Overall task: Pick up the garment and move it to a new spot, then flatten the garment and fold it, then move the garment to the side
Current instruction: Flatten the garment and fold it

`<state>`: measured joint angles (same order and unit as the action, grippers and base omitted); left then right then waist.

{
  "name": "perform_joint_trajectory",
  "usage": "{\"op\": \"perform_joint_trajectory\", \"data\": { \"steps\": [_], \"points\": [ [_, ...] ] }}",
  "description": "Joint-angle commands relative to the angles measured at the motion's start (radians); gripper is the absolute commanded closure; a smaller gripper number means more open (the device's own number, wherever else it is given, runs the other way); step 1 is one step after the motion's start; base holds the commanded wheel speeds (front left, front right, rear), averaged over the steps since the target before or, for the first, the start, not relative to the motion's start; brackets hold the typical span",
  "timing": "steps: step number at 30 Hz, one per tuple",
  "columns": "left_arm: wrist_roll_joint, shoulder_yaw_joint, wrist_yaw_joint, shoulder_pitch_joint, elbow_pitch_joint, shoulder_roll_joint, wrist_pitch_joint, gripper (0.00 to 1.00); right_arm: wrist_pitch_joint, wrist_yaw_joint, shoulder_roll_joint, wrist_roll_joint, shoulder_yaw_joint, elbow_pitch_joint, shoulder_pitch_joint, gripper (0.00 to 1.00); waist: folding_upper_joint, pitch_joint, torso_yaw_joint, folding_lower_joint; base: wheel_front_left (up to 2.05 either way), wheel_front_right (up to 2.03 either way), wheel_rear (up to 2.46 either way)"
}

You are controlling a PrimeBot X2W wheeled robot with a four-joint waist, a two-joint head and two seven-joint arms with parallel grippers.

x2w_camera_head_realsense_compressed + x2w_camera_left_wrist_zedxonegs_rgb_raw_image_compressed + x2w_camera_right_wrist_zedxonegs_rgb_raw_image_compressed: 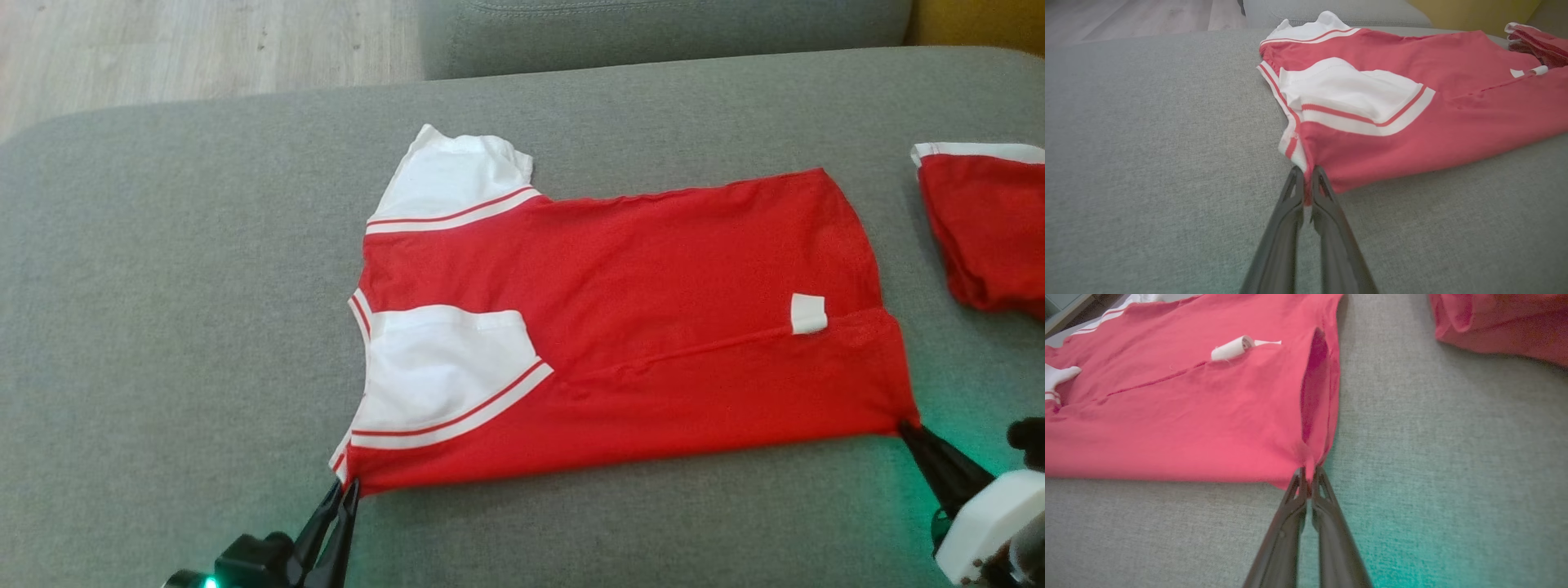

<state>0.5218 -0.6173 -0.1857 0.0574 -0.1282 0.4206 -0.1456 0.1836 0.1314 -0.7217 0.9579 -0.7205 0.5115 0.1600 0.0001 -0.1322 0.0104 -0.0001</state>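
The garment is a red T-shirt with white, red-striped sleeves, lying flat on the grey cushion with its near edge folded over the middle and a white label showing. My left gripper is shut on the garment's near left corner by the collar. My right gripper is shut on the near right corner at the hem. In the left wrist view the garment stretches away to the right; in the right wrist view the garment spreads to the left, its hem gaping slightly.
A second red garment with a white band lies at the right edge of the grey cushion. Another grey cushion rises behind, with wooden floor at the far left.
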Motion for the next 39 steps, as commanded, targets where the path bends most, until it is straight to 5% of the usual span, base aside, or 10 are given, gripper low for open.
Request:
{"op": "perform_joint_trajectory", "data": {
  "steps": [1,2,3,4,5,12,19,22,27,39],
  "points": [
    [0.007,0.033,-0.011,-0.023,0.036,0.03,0.004,1.0,-0.005,-0.001,-0.046,-0.007,0.006,-0.028,-0.015,0.13,-0.0001,0.0,-0.003,0.0001,0.0,0.0,0.0],
    [0.007,0.031,-0.013,-0.022,0.04,0.031,0.012,0.99,-0.006,-0.001,-0.044,-0.011,0.008,-0.039,-0.017,0.0,-0.0001,-0.001,-0.005,0.0001,0.0,0.0,0.0],
    [0.006,0.029,-0.014,-0.023,0.043,0.033,0.019,0.71,-0.004,-0.001,-0.041,-0.013,0.013,-0.051,-0.019,0.0,-0.0001,-0.001,-0.007,0.0001,0.0,0.0,0.0],
    [0.006,0.028,-0.015,-0.026,0.047,0.035,0.026,0.11,-0.004,-0.001,-0.038,-0.013,0.017,-0.064,-0.021,0.0,-0.0001,-0.002,-0.009,0.0001,0.0,0.0,0.0],
    [0.007,0.029,-0.017,-0.031,0.05,0.037,0.033,0.0,-0.004,-0.001,-0.037,-0.015,0.021,-0.079,-0.022,0.0,-0.0001,-0.004,-0.013,0.0001,0.0,0.0,0.0],
    [-0.017,0.052,-0.007,-0.145,0.125,0.091,0.097,0.0,0.016,-0.001,-0.036,-0.056,0.083,-0.155,-0.007,0.0,-0.0001,-0.043,-0.052,0.0001,0.0,0.0,0.0],
    [-0.041,0.084,0.09,-0.45,0.141,0.169,0.242,0.0,0.016,-0.001,-0.008,-0.119,0.16,-0.218,0.022,0.0,-0.0001,-0.121,-0.097,0.0001,0.0,0.0,0.0],
    [-0.013,0.084,0.184,-0.654,0.06,0.17,0.344,0.0,0.017,-0.001,0.013,-0.16,0.205,-0.244,0.039,0.0,-0.0001,-0.165,-0.121,0.0001,0.0,0.0,0.0],
    [0.03,0.072,0.268,-0.871,-0.098,0.143,0.46,0.0,0.01,-0.001,0.041,-0.204,0.23,-0.281,0.064,0.0,-0.0001,-0.217,-0.166,0.0001,0.0,0.0,0.0],
    [0.099,0.023,0.312,-1.137,-0.433,0.154,0.672,0.0,0.003,-0.001,0.076,-0.25,0.243,-0.339,0.104,0.0,-0.0001,-0.331,-0.268,0.0001,0.0,0.0,0.0]
  ]
}}
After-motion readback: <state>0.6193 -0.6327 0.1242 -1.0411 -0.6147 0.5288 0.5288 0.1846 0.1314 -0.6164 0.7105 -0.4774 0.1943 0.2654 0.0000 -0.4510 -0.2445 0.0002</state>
